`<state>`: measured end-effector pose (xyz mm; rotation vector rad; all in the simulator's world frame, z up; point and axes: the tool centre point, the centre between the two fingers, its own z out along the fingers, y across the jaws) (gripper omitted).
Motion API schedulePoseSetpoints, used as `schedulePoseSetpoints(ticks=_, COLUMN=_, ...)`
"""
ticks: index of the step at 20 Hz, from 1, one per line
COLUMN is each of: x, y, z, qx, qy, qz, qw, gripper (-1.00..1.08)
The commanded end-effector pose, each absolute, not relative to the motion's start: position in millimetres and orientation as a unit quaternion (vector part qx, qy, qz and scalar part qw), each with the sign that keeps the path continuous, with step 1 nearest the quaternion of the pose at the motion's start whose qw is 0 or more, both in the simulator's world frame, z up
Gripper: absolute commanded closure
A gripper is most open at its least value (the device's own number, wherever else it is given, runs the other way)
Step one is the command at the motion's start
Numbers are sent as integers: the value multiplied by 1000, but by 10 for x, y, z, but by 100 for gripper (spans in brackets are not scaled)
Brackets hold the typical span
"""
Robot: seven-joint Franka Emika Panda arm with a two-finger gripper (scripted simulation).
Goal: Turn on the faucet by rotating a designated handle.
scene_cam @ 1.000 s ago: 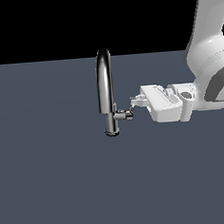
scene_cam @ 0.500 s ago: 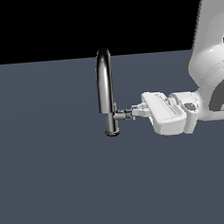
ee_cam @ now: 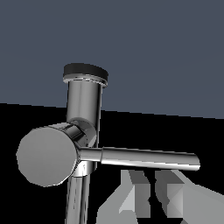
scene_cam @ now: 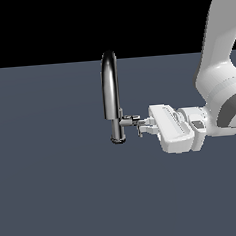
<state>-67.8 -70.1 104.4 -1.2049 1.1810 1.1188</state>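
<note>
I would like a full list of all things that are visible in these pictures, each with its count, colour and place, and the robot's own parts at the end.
tall shiny chrome faucet with arched spout: one, silver, standing upright on the floor near the middle of the exterior view.
small thin chrome lever handle: one, silver, sticking sideways from the short stub low on the faucet, toward the exterior camera.
flat floor surface: one, dark grey-blue, under the faucet; black background behind it.
white robot arm: one, white and grey, at the exterior view's right.
gripper: one, white, fingertips at the handle; whether it is open or shut is unclear.
</note>
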Motion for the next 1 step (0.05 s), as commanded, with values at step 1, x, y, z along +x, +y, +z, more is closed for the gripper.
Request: schedulePoseSetpoints(ticks=1, x=-846, y=-615, z=658, qx=-491, qy=509, qz=485, qw=515, gripper=108)
